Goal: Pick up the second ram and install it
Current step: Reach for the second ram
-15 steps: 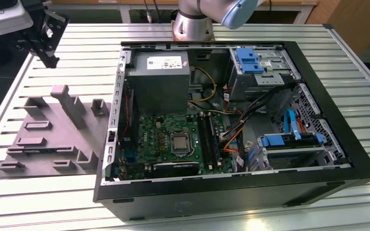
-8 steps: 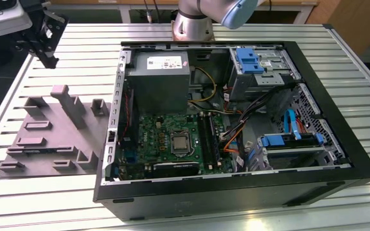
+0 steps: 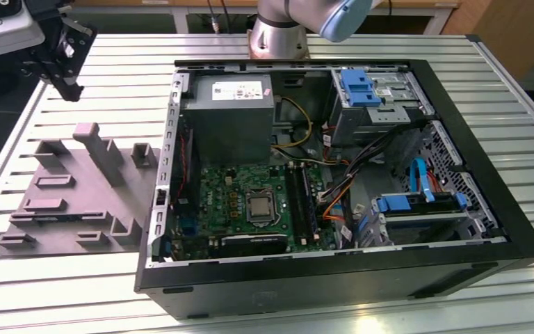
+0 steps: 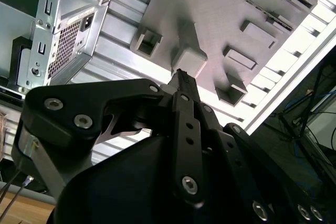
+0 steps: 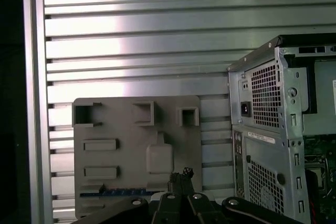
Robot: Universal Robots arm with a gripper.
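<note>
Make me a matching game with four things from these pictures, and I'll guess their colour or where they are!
Things:
1. gripper
2. fixture block
3. drive caddy
4. power supply

Descriptions:
A. blue, inside the computer case
B. black, up in the air at the exterior view's left of the case
C. grey box with a pale label, inside the case
D. grey with upright posts, lying on the table

Pairs: 1-B, 2-D, 3-A, 4-C.
</note>
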